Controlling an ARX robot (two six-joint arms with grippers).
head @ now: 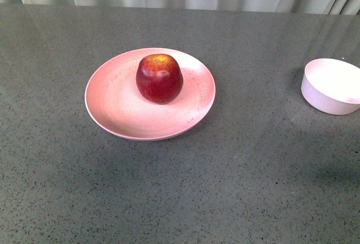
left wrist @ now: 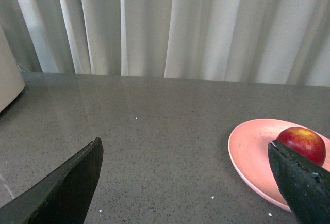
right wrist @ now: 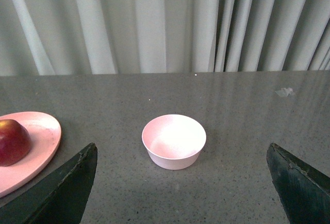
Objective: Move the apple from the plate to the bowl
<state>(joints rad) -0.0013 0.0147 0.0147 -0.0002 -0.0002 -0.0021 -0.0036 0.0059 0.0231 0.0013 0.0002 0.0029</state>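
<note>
The left gripper (left wrist: 184,144) is spread wide and empty, well above the table (left wrist: 154,131), with the plate (left wrist: 247,152) off to one side. The right gripper (right wrist: 181,146) is equally wide and empty, and frames the bowl (right wrist: 174,140). Neither has begun a grasp, I judge. The apple (head: 159,78) sits upright on the plate, which keeps it from rolling. Both the front view and the right wrist view show the bowl well apart to the right; both show it empty inside.
</note>
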